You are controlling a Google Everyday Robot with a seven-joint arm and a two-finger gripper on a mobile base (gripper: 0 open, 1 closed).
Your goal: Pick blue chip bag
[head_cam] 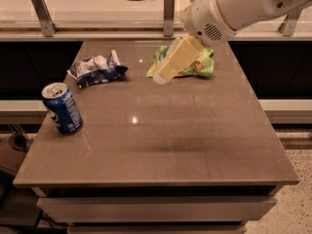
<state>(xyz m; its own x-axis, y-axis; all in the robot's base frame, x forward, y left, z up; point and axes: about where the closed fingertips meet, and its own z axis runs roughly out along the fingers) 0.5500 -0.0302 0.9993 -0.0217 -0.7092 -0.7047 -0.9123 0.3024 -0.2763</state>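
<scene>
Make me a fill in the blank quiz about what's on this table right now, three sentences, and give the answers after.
1. The end effector hangs in front of a snack bag whose colour is ____.
2. In the camera view, the blue chip bag lies on the table to the ____ of the end effector.
3. The soda can near the table's edge stands ____.

Missing words: green; left; upright.

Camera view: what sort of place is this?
Probably an office snack area: a counter holding the blue chip bag, a soda can and a green snack bag, with the gripper over it.
</scene>
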